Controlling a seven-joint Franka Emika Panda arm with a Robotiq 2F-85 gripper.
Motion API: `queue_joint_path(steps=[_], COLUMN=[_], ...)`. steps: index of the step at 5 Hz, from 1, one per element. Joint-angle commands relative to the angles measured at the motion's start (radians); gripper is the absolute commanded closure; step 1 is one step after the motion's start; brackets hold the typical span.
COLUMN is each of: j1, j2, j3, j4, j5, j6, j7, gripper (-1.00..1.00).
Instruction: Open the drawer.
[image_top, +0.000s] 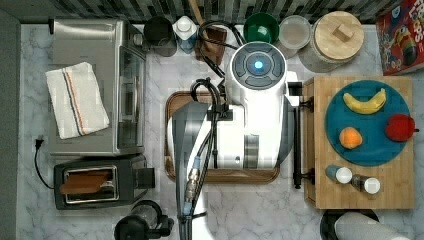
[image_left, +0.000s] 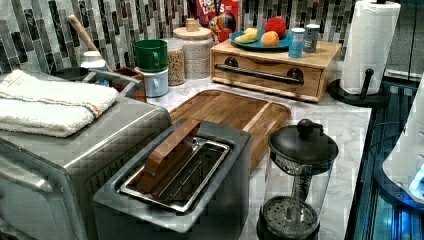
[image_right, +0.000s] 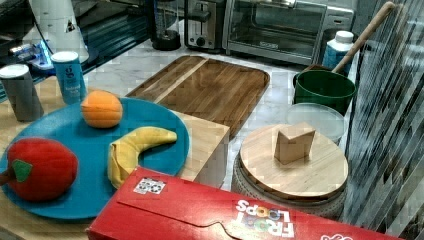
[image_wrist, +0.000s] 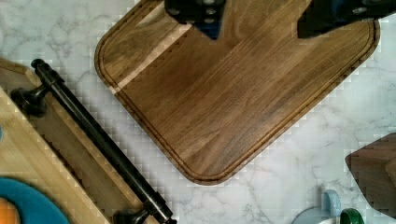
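Hovering gripper open, apart from drawer.

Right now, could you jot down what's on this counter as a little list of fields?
drawer: shut, black bar handle across its front
tool: open, above the brown tray, holding nothing
on the block above the drawer: teal plate with banana, orange, red fruit
toaster: slot up
towel: on the oven

A marble counter carries a wooden tray, toaster and drawer.
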Motion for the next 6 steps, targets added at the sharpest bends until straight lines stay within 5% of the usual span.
queue_joint_path(steps=[1, 4, 6], j1=[-0.004, -0.058, -0.090], j2=[0.001, -0.056, -0.038], j3=[0.005, -0.024, -0.071], j4=[-0.001, -0.169, -0.167], j5=[-0.002, -0.029, -0.094], j6=[0.001, 0.163, 0.154], j7=[-0.001, -0.453, -0.794], gripper=[-1.00, -1.00, -1.00])
